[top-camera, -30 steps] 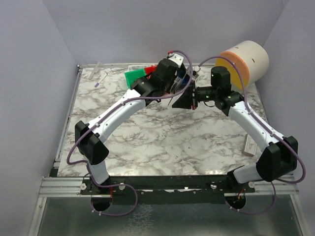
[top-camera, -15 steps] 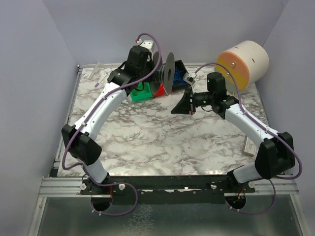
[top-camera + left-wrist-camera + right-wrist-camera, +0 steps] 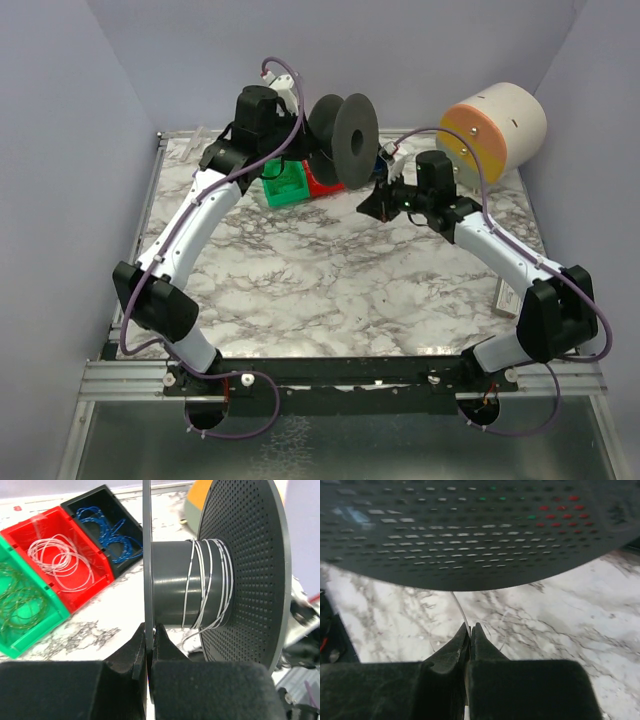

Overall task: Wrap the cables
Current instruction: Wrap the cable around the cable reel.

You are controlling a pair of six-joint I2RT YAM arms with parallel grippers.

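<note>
Barely visible — cable (image 3: 459, 607) in R gripper (image 3: 470, 626)

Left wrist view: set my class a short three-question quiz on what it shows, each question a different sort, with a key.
1. True or false: the left jaws are shut on the spool by its thin flange.
2. Which bin holds the blue cable? A red, B green, C the black bin.
3. Fill in: the wound cable on the spool's core is ____ in colour.
Key: 1 true; 2 C; 3 white.
</note>
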